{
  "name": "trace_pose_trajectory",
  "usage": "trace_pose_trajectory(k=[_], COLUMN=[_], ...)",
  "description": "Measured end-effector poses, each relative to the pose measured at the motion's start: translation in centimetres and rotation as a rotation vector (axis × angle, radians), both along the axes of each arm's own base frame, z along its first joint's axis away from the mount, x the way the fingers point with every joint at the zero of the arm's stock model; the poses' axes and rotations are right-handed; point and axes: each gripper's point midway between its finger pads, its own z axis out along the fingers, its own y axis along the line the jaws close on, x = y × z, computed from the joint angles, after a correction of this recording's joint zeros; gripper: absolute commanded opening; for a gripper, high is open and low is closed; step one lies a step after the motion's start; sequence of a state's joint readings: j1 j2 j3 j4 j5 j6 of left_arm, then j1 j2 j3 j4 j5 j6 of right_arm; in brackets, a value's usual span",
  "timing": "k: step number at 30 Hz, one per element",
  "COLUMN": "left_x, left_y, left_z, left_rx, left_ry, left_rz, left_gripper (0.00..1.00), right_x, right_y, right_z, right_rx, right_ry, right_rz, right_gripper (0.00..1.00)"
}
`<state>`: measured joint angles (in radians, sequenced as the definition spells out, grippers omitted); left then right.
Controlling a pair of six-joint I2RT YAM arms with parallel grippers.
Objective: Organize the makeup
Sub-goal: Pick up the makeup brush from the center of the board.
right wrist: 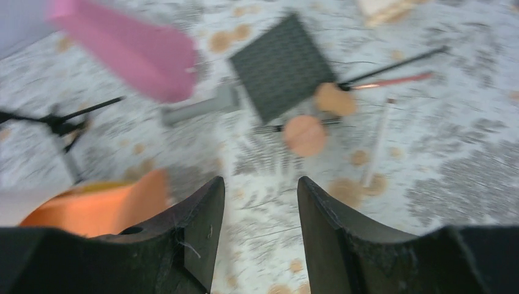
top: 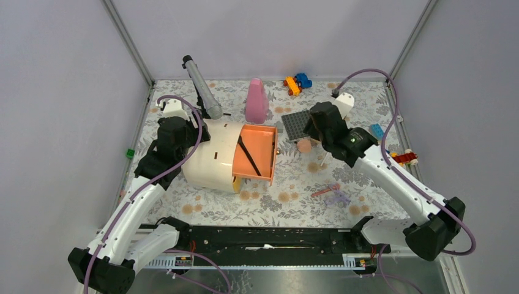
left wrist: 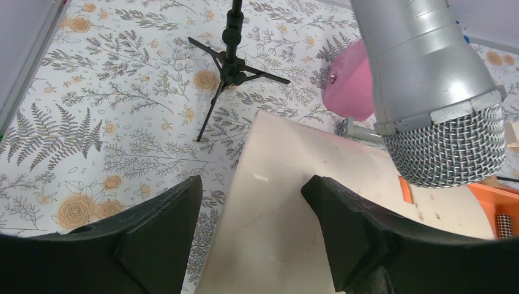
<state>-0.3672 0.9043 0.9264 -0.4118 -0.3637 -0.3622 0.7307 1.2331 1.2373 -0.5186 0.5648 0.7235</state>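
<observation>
Lining the workspace, floral cloth (top: 269, 205) between grey walls (top: 61, 92); right hand (right wrist: 260, 187) part open, left hand (left wrist: 251, 184) open.

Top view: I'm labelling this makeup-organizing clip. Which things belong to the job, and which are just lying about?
Job: orange drawer, black brush inside it, round peach puff, peach sponge, pink brush.
Lying about: microphone, pink cone bottle, grey studded plate, toy bricks.

The microphone (left wrist: 416, 55) has a brushed silver metal body and a wire-mesh head. The case (left wrist: 287, 239) is smooth matt cream plastic, its drawer (top: 263, 131) shinier orange plastic. The tabletop (left wrist: 122, 135) bears a matt floral print. The studded plate (right wrist: 281, 64) looks dull grey plastic.
</observation>
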Motion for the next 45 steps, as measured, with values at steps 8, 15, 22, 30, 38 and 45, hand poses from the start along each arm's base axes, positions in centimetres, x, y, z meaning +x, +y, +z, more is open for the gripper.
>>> trace_pose_trajectory(k=[8, 15, 22, 30, 38, 45], left_x=[0.0, 0.0, 0.1, 0.1, 0.2, 0.2], left_y=[0.0, 0.0, -0.1, -0.1, -0.2, -0.2], left_z=[0.0, 0.0, 0.0, 0.0, -0.1, -0.1], left_rx=[0.000, -0.001, -0.001, -0.002, -0.002, -0.002], left_ry=[0.000, 0.000, 0.000, 0.001, 0.001, 0.000], left_rz=[-0.001, -0.001, -0.002, -0.005, -0.005, -0.005], left_gripper=[0.75, 0.75, 0.75, 0.75, 0.75, 0.75], right_x=[1.2, 0.1, 1.4, 2.7, 4.0, 4.1], right_y=[-8.5, -10.9, -11.2, -11.9, -12.0, -12.2], right_z=[-11.7, -19.4, -22.1, -24.6, -25.1, -25.1], right_rx=[-0.139, -0.164, -0.148, -0.130, -0.125, -0.139], right_ry=[0.304, 0.521, 0.575, 0.623, 0.619, 0.619], right_rz=[-0.229, -0.239, -0.225, -0.221, -0.211, -0.216], right_gripper=[0.51, 0.46, 0.41, 0.39, 0.24, 0.07])
